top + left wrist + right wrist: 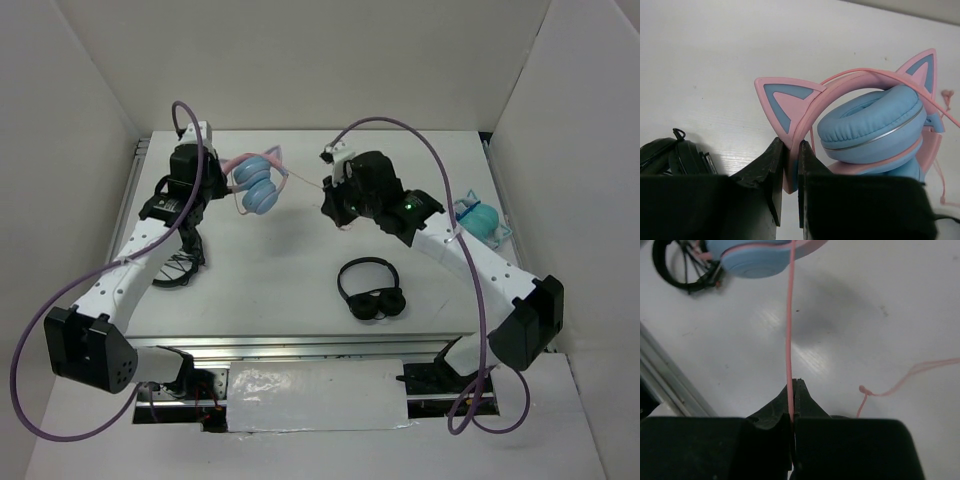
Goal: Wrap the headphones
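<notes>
At the far left of the table (290,260), the left gripper (791,149) is clenched on the pink headband of the headphones (875,125), just below one cat ear, with the two light-blue ear cups stacked beside it. To their right, the right gripper (793,390) is pinched tight on the thin pink cable (789,315), which runs straight and taut from its jaws to the ear cups. Black headphones (370,290) lie on the table nearer to the arm bases, well apart from both grippers.
</notes>
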Robot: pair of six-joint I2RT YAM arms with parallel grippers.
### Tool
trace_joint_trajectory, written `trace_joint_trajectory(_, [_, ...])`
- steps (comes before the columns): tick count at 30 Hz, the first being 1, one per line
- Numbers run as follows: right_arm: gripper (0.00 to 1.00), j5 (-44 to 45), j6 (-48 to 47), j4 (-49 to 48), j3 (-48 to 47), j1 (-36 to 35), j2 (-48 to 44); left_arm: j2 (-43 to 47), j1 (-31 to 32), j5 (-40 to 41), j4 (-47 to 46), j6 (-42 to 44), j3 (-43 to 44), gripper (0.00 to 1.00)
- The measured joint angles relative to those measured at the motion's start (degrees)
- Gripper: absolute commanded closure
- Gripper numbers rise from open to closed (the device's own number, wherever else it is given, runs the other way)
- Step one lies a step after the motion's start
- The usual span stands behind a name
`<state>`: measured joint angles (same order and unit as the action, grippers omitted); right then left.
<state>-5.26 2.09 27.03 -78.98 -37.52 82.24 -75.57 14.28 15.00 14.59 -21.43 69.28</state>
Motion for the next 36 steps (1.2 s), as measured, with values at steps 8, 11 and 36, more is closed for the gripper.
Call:
trace_joint_trajectory(8, [1.0, -13.5, 1.2, -12.6, 11.1, -4.5, -1.5, -0.5, -0.2, -0.3, -1.3, -6.4, 5.0, 1.0])
trace_joint_trajectory(11, [0.98, -16.2, 1.5, -17.2, 13.4, -4.9, -0.7, -0.5, -0.3, -3.3, -1.2, -7.6, 7.6, 1.0])
trace_joint_trajectory(36, [0.86, -26.9, 10.8, -78.4, 14.1, 1.2, 31.9, 4.1, -1.8, -39.1, 3.9, -12.0, 39.1, 1.0])
